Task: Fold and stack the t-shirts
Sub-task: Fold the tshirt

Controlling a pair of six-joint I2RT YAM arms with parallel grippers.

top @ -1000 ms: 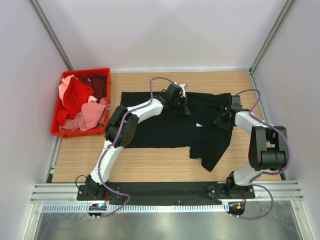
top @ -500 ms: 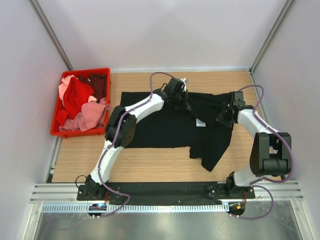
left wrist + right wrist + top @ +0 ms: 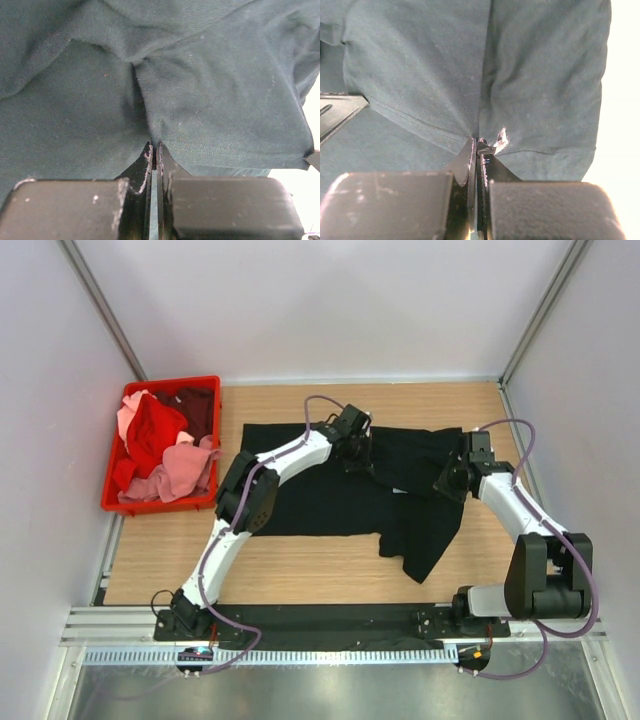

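Note:
A black t-shirt [image 3: 320,502] lies spread across the wooden table, its right part folded over and hanging toward the near edge. My left gripper [image 3: 359,454] is at the shirt's far middle, shut on a pinched fold of the black cloth [image 3: 215,100]; the left gripper [image 3: 155,149] shows its jaws pressed together on the fabric. My right gripper [image 3: 448,483] is at the shirt's right side, and in its wrist view the right gripper [image 3: 479,143] is shut on a hem of the black cloth [image 3: 420,65]. Red [image 3: 152,430], pink [image 3: 185,470] and dark maroon [image 3: 197,405] t-shirts lie crumpled in the crate.
The red plastic crate [image 3: 170,384] stands at the far left of the table. Grey walls close in the left, back and right sides. Bare wood [image 3: 300,560] shows between the shirt and the arm bases.
The right arm's elbow has swung outward to the right and toward the near edge, while its gripper stays at the shirt's right side. The left gripper shifted slightly over the shirt's far edge.

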